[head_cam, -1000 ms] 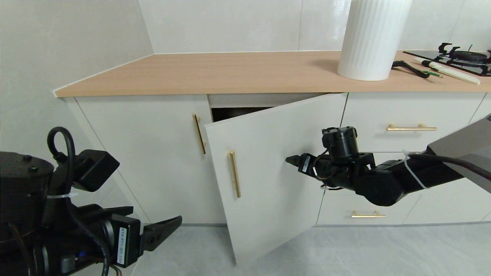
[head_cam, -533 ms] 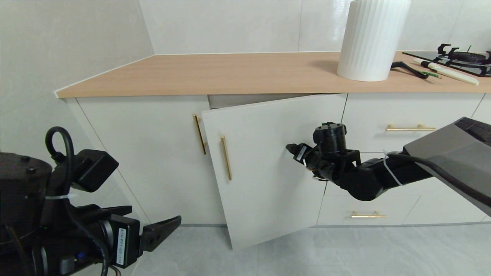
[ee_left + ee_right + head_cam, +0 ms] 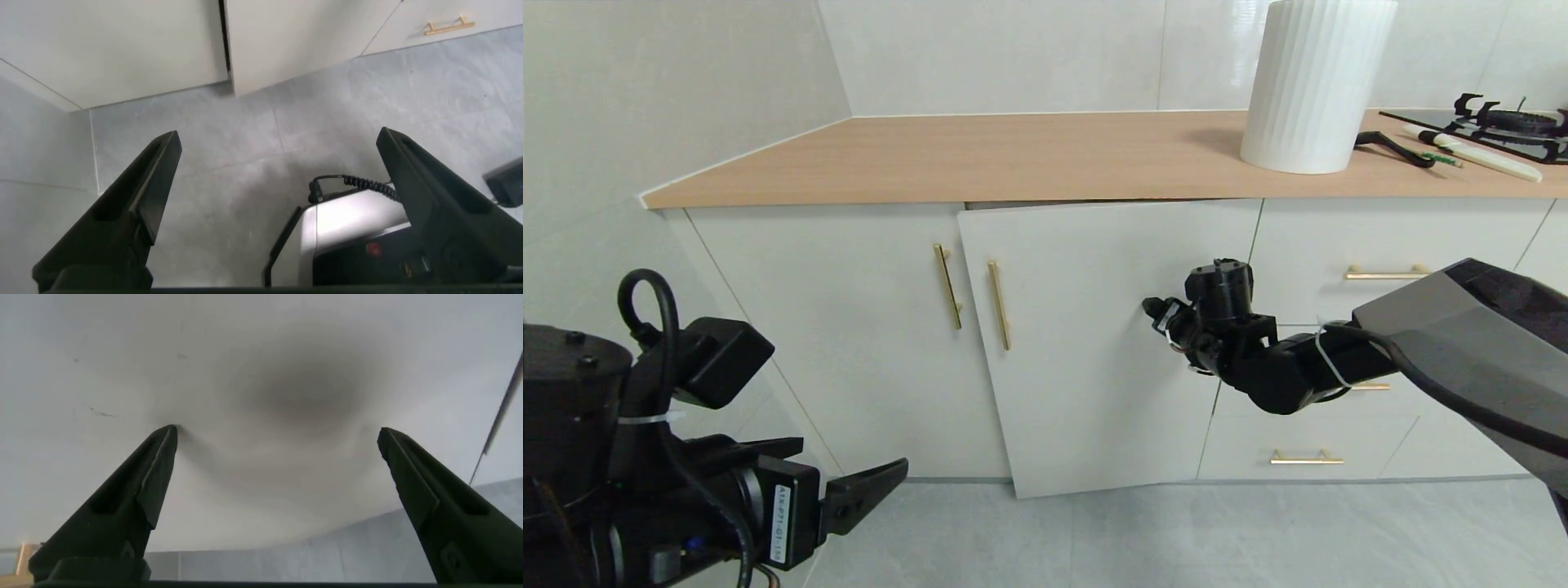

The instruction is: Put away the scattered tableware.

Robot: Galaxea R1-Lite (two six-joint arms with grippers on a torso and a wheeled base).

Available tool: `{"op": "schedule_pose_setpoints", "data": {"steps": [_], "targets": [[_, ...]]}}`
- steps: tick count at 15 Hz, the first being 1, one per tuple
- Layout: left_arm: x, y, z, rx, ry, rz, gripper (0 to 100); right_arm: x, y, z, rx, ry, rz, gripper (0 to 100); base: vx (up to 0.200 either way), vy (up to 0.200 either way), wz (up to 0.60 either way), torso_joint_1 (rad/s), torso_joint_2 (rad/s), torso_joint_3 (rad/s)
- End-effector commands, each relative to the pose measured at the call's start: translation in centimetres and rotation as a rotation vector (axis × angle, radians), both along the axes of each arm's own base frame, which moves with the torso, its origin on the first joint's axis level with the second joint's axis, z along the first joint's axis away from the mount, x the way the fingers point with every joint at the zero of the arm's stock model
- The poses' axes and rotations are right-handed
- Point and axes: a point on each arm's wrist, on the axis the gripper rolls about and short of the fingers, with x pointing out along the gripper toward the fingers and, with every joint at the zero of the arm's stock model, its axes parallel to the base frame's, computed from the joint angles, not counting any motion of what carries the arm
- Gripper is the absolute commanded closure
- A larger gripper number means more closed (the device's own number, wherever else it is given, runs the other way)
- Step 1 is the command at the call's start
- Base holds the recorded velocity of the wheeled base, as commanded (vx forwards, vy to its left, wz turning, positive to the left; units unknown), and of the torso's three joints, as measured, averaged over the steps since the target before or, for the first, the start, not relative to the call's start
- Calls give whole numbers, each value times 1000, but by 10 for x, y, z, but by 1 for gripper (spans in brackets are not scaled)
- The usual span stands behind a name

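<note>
The white cabinet door (image 3: 1094, 351) with a gold handle (image 3: 998, 305) stands almost flush with the cabinet front, under the wooden counter (image 3: 980, 155). My right gripper (image 3: 1153, 312) is open, and its fingertips (image 3: 167, 434) rest against the door's face (image 3: 278, 367). My left gripper (image 3: 866, 478) hangs low at the left, open and holding nothing, above the grey floor (image 3: 270, 163). On the counter at the far right lie a white-handled knife (image 3: 1480, 155) and a black-handled utensil (image 3: 1396, 147).
A tall white ribbed container (image 3: 1311, 82) stands on the counter beside the utensils. A black stove grate (image 3: 1515, 121) sits at the far right. Drawers with gold handles (image 3: 1396, 272) lie right of the door. The left door has its own handle (image 3: 947, 286).
The cabinet door has swung from clearly ajar to nearly shut. My right gripper moved forward with it, staying against its face. The left arm kept still.
</note>
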Motion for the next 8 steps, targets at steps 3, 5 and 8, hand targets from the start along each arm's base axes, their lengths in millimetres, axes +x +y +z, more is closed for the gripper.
{"op": "schedule_pose_setpoints", "data": {"steps": [3, 5, 8], "targets": [[0, 0, 0, -1, -2, 1, 0, 16, -12, -2, -1, -15, -61, 0, 0, 0, 0, 0, 0, 0], [0, 0, 0, 1, 1, 1, 0, 21, -18, -3, -3, -20, -84, 0, 0, 0, 0, 0, 0, 0], [0, 0, 0, 0, 1, 2, 0, 13, -18, 2, -6, -15, -76, 0, 0, 0, 0, 0, 0, 0]]}}
